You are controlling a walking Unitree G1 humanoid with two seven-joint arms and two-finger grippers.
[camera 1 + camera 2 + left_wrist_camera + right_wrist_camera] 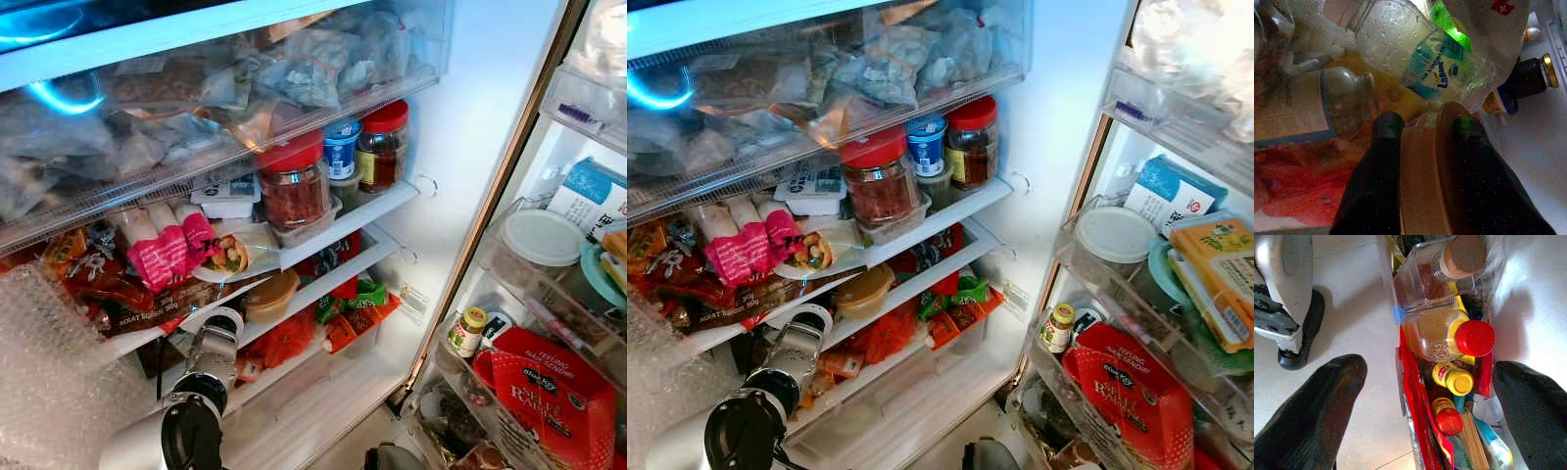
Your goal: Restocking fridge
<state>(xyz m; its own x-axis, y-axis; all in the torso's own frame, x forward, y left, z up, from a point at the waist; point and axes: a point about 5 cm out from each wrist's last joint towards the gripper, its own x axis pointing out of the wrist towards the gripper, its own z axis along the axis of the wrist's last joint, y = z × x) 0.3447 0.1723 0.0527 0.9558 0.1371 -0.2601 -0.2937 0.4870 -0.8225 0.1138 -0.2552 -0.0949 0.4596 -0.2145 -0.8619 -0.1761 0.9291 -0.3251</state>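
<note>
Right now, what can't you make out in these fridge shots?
- Left end effector: shut on a tan round plastic container; eye views hide its fingers behind the silver left arm.
- Contents of the clear top drawer: blurred by frosted bags.
- Clear water bottle: its cap end is cut off by the left wrist view's edge.
- Right end effector: open above a door bin of bottles; the bin's end is cut off.
</note>
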